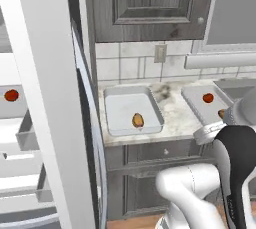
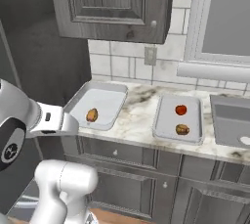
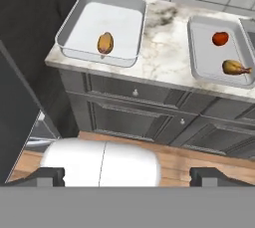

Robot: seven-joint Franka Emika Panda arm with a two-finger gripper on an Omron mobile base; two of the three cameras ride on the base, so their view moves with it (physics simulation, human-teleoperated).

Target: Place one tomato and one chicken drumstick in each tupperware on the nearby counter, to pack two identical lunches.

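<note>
Two grey tupperware trays sit on the white marble counter (image 3: pixel 164 48). The left tupperware (image 3: pixel 117 20) holds one chicken drumstick (image 3: pixel 104 43) alone. In the right tupperware (image 3: pixel 204 57) lie a red tomato (image 3: pixel 220 38) and a second drumstick (image 3: pixel 234 67). Another tomato (image 1: pixel 11 95) rests on a shelf inside the open fridge at the far left. My gripper (image 3: pixel 127 177) hangs back from the counter, above the floor in front of the cabinets. It is open, fingertips (image 3: pixel 47 176) wide apart, with nothing between them.
The open fridge door (image 1: pixel 45 98) stands tall on the left, close to the counter's end. A grey sink (image 2: pixel 232 120) is inset right of the right tupperware. Dark upper cabinets (image 1: pixel 150 3) hang over the counter, and dark drawers (image 3: pixel 134 107) sit below it.
</note>
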